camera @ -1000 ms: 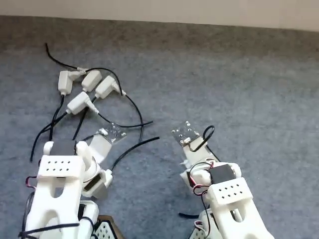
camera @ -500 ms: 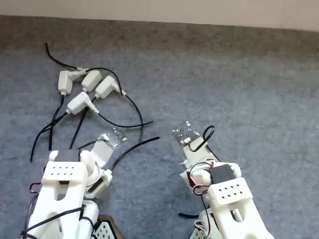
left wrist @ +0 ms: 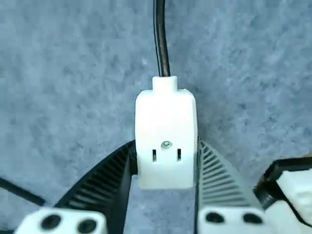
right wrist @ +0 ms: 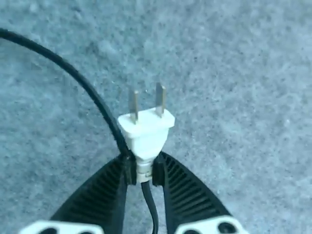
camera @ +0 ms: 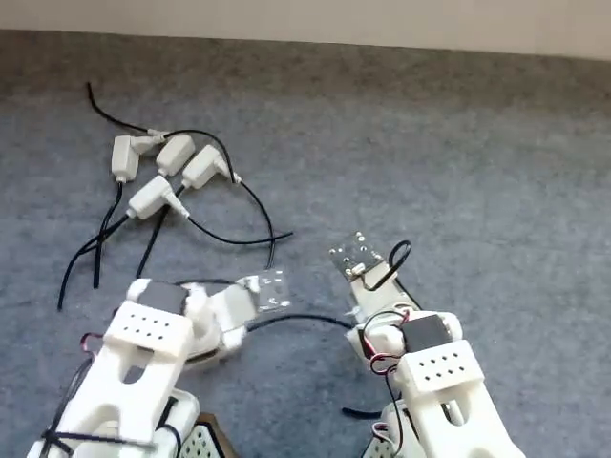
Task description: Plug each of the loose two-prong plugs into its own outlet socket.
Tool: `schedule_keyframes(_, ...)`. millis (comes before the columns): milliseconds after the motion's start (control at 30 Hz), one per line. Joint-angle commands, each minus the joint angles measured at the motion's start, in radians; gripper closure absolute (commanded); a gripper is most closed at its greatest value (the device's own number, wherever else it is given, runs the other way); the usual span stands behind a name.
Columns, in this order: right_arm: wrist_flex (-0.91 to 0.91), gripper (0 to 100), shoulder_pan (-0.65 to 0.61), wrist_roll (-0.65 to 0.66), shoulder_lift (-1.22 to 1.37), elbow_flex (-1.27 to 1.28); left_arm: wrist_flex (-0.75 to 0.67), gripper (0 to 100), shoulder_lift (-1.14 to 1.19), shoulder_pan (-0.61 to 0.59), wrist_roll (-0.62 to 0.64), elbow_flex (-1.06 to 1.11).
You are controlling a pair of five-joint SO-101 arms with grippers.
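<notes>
The left gripper (left wrist: 165, 155) has swung toward the centre, ribbed black fingers (left wrist: 115, 171) clamped on the boxy white outlet socket (left wrist: 165, 122); the right gripper (right wrist: 143, 168) pinches the two-prong plug (right wrist: 146, 129) by its neck, flat metal blades pointing out over the grey carpet (right wrist: 243, 73).

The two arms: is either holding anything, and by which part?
The left tool grips an outlet socket by its two sides; the right tool pinches a two-prong plug by its neck, prongs pointing away.

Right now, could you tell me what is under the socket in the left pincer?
Grey carpet shows all round the socket in the left pincer; the patch directly beneath it is hidden.
</notes>
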Motion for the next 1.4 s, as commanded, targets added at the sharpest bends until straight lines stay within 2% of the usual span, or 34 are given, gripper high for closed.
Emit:
schedule_keyframes(0, -0.002, 99.1, -0.001, -0.008, -0.016, -0.008, -0.008, 100, 0.005, 0.163, -0.006, -0.189)
schedule_keyframes(100, -0.002, 99.1, 0.001, -0.011, -0.016, -0.010, -0.028, 100, 0.082, 0.234, 0.057, -0.280)
schedule_keyframes(333, -0.002, 99.1, 0.002, -0.012, -0.016, -0.013, -0.172, 100, 0.529, 0.344, 0.086, -0.444)
schedule_keyframes(467, -0.002, 99.1, 0.004, -0.012, -0.016, -0.013, -0.253, 100, 0.651, 0.410, 0.124, -0.509)
schedule_keyframes(600, -0.002, 99.1, 0.004, -0.012, -0.016, -0.013, -0.255, 99, 0.757, 0.426, 0.140, -0.595)
schedule_keyframes(667, -0.002, 99.1, 0.004, -0.011, -0.016, -0.012, -0.253, 96, 0.794, 0.421, 0.150, -0.611)
schedule_keyframes(833, -0.002, 99.1, 0.004, -0.009, -0.016, -0.012, -0.187, 74, 0.802, 0.389, 0.181, -0.618)
schedule_keyframes(1033, -0.002, 99.1, 0.004, -0.009, -0.016, -0.013, -0.169, 73, 0.800, 0.292, 0.181, -0.634)
schedule_keyframes(1367, -0.002, 99.1, 0.004, -0.011, -0.007, -0.013, -0.003, 73, 0.776, 0.120, 0.180, -0.843)
